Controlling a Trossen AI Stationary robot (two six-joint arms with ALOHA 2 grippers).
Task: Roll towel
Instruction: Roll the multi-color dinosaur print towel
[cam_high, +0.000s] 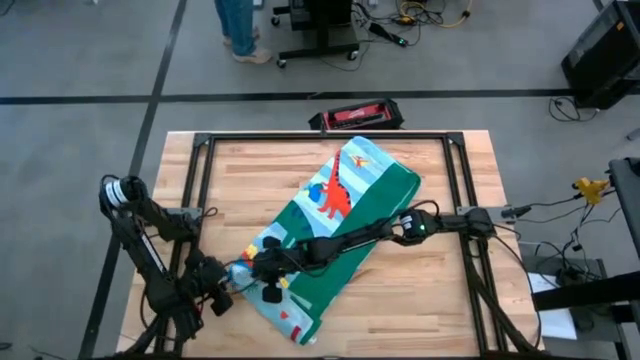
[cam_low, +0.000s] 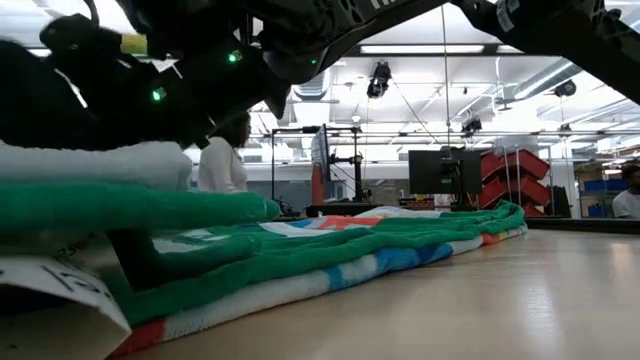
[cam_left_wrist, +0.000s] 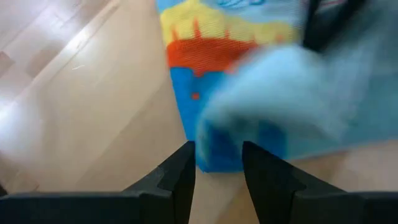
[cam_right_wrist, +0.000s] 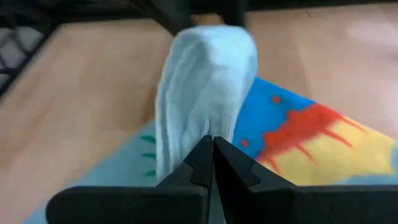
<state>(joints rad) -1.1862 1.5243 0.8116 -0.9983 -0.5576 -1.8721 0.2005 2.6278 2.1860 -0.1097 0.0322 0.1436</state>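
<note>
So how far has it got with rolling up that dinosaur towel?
Barely started. The towel already lies folded into a long strip across the table. Right now both grippers work its near end: the left gripper is part open at a lifted fold, and the right gripper is shut on the same raised fold. Almost the whole strip is still flat and unrolled.

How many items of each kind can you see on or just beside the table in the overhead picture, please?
Towel: 1, lying folded on the table
Robot arms: 2, with the left gripper and right gripper at the towel's near end
Red and black case: 1, on the floor past the table's far edge
Total: 4
</note>
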